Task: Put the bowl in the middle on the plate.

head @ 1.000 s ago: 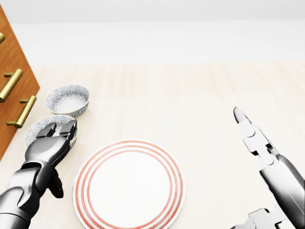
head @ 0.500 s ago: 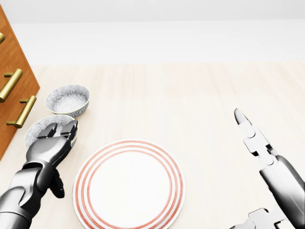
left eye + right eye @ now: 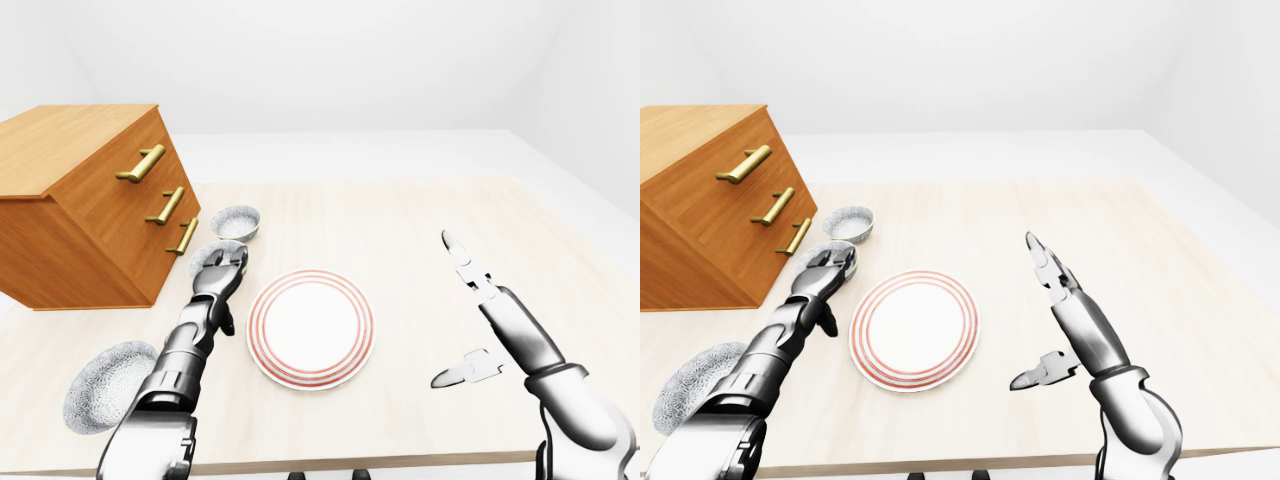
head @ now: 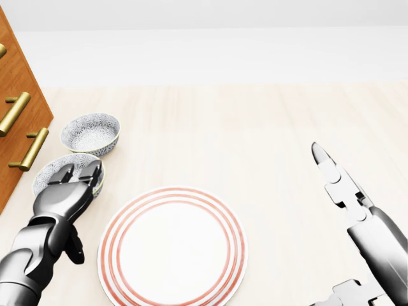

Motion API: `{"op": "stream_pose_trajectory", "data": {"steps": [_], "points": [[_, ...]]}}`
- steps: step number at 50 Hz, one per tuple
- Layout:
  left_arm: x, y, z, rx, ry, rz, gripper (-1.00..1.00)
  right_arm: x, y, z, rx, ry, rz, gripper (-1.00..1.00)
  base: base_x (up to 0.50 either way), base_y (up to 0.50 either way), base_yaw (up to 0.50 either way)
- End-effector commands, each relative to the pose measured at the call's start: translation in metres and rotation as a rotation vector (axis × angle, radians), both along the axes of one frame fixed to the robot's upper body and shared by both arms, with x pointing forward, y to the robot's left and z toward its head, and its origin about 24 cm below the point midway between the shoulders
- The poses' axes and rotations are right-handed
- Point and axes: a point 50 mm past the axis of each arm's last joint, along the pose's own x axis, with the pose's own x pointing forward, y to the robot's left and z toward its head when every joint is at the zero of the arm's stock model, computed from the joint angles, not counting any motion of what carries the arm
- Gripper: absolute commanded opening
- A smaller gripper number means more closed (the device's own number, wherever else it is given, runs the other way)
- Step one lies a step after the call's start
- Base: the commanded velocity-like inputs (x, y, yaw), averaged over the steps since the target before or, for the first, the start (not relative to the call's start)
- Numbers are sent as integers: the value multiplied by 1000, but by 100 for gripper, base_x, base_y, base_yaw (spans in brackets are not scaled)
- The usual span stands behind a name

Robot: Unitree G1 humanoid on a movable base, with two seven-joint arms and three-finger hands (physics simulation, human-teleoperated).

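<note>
The middle bowl (image 4: 52, 174) stands upright on the pale wooden table (image 4: 255, 140), its mouth facing up and its patterned inside showing. It is round, so it has no long axis to speak of. In the head view it sits at the left, just below the far bowl (image 4: 90, 132) and just up and to the left of the plate (image 4: 172, 245), beside the plate's rim but apart from it. The left hand (image 4: 67, 196) reaches in from the bottom left and its fingers (image 4: 93, 171) lie over the bowl's lower right rim. Whether they actually pinch the rim or only rest there cannot be told. The right hand (image 3: 495, 305) hangs above the table well to the right of the plate, fingers spread wide, one long finger pointing toward the top of the view and the thumb splayed out below. The plate lies flat, red rings round a white middle that is in full view. A third bowl (image 3: 108, 385) sits near the table's lower left edge in the left-eye view, by the left forearm. A wooden chest of drawers (image 3: 80, 220) with brass handles stands to the left of the bowls.
</note>
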Motion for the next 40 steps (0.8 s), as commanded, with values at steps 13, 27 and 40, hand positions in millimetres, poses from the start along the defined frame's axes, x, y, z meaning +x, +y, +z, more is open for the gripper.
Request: {"op": "stream_pose_trajectory", "data": {"steps": [13,27,40], "points": [[0,3,3,12,6,11,100,1,0,0,1,0,0,100,10,1,0],[2,9,6,75,-1,24,90,0,1,2,-4,-8,4,100,9,0,0],[2,7,5,64,5,19,-42,0,0,1,3,-4,1,100,8,0,0]]}}
